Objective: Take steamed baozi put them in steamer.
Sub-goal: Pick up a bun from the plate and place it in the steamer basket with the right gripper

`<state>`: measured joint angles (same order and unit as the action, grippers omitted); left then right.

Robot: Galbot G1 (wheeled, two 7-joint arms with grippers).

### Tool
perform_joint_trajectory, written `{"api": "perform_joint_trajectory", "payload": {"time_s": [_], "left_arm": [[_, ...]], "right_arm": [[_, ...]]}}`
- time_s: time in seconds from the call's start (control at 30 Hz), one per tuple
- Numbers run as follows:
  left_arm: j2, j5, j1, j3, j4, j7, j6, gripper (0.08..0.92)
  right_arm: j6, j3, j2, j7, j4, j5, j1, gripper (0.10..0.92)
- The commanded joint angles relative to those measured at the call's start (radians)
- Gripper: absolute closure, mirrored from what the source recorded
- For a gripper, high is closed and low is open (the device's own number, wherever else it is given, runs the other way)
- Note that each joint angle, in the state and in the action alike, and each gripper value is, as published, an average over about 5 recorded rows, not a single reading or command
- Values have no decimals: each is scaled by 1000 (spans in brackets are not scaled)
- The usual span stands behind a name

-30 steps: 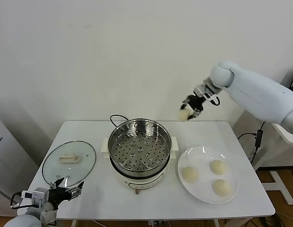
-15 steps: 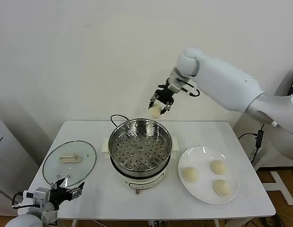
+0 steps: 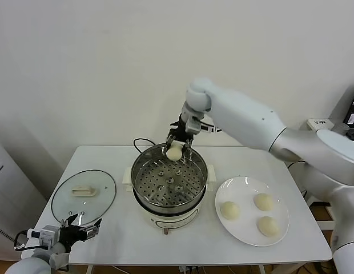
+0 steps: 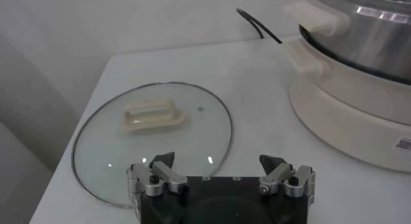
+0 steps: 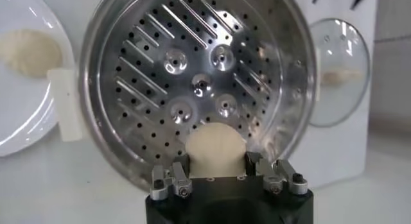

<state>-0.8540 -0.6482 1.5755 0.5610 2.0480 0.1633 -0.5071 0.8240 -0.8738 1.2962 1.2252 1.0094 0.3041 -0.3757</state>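
My right end effector (image 3: pixel 175 144), partly closed on one baozi (image 3: pixel 174 152), hangs over the steamer (image 3: pixel 169 178) back rim (perforated floor directly below); left end effector (image 3: pixel 80 232) idles fully open.

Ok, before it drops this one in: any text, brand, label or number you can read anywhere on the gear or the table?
No legible text in any view.
Small printed label with a code square on the white base of the steamer: too small and blurred to read.
Small mark on the front of the steamer base in the head view: unreadable.
Plate, glass lid, baozi, table: no markings visible.
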Motion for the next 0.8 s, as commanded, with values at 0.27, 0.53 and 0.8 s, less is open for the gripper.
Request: {"api": "perform_joint_trajectory", "payload": {"time_s": [0.27, 0.53, 0.8], "left_arm": [[-1, -1, 1, 0, 2, -1, 1, 177], [-4, -1, 0, -3, 3, -1, 1, 177], [-5, -1, 2, -3, 6, -1, 0, 177]], "right_arm": [[49, 113, 63, -19, -39, 312, 174, 499], [49, 165, 77, -75, -76, 390, 195, 493], [49, 151, 58, -127, -53, 306, 164, 327]]}}
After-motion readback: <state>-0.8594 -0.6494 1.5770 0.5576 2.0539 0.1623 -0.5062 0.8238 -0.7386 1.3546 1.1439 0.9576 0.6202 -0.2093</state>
